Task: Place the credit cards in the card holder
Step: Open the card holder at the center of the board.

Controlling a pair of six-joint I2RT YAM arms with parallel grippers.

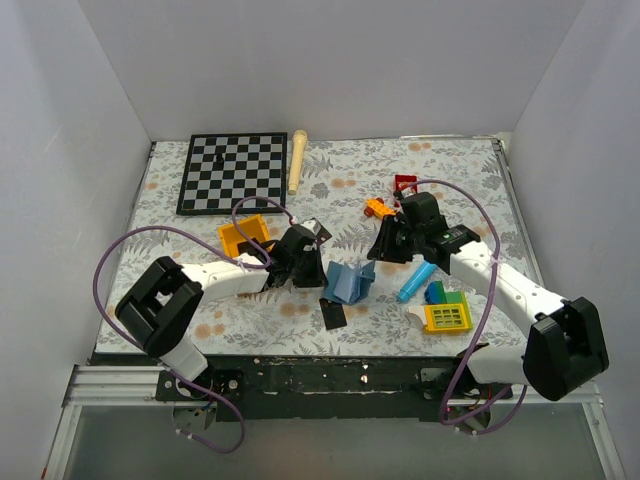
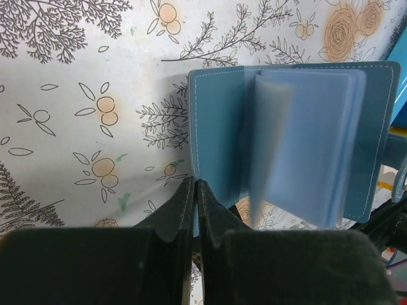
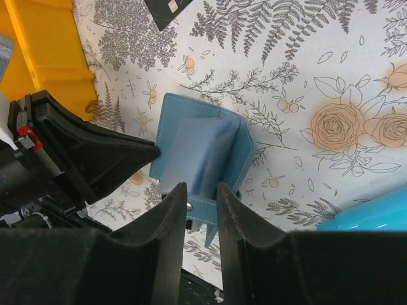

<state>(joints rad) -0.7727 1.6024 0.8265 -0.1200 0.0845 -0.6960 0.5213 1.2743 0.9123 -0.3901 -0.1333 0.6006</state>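
The slate-blue card holder (image 1: 350, 282) stands open like a book on the floral table, its lighter blue-grey sleeves fanned out (image 2: 305, 146). My left gripper (image 1: 312, 262) is shut on the edge of its left cover (image 2: 195, 182). My right gripper (image 1: 383, 250) hovers at the holder's right side with its fingers apart (image 3: 200, 187). The snap tab (image 3: 205, 208) shows in the gap beyond them. One black credit card (image 1: 333, 313) lies flat on the table in front of the holder and also shows in the right wrist view (image 3: 166, 9). The second card lies on the table behind the holder.
A yellow bin (image 1: 245, 238) sits behind the left gripper. A bright blue tube (image 1: 416, 281), a yellow grid toy (image 1: 447, 317) and coloured blocks (image 1: 440, 293) lie under the right arm. An orange toy (image 1: 379, 208), red box (image 1: 405, 183), chessboard (image 1: 233, 172) and wooden stick (image 1: 297, 160) lie further back.
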